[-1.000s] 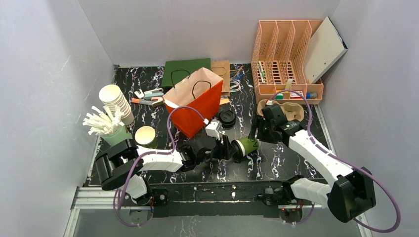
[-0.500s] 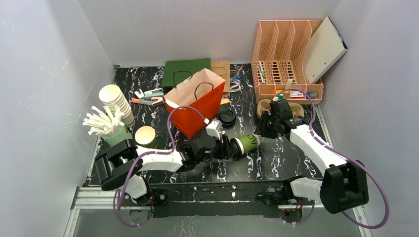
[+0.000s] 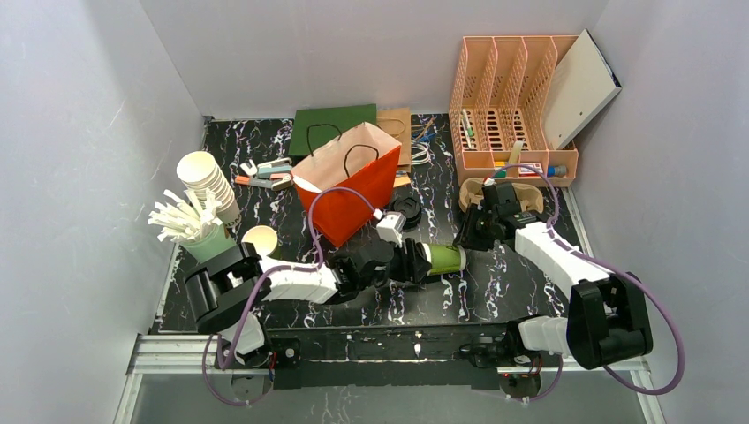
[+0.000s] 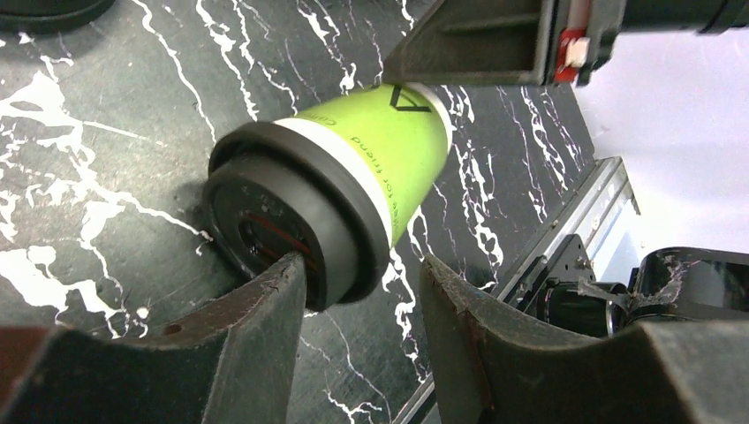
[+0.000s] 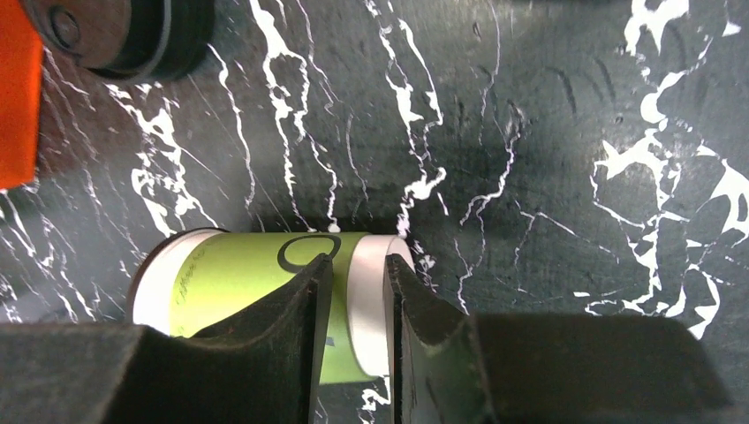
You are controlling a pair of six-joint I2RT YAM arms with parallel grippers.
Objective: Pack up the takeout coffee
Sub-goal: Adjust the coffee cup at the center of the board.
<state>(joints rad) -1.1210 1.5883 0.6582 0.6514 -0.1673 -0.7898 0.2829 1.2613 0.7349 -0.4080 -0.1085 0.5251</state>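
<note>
Your left claw (image 4: pixel 358 269) stands wide at the black lid (image 4: pixel 291 221) of the takeout coffee (image 4: pixel 371 150), which lies sideways on the marbled table (image 5: pixel 530 132). Your right claw (image 5: pixel 356 263) sits narrow over its base; you cannot tell whether it grips.

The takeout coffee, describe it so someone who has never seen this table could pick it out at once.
Find the orange paper bag in the middle of the table. In front of it and to the right, a green takeout cup lies on its side between the left gripper and the right gripper. Unlike the upright lidless green cup and the white cup stack, it wears a black lid.
</note>
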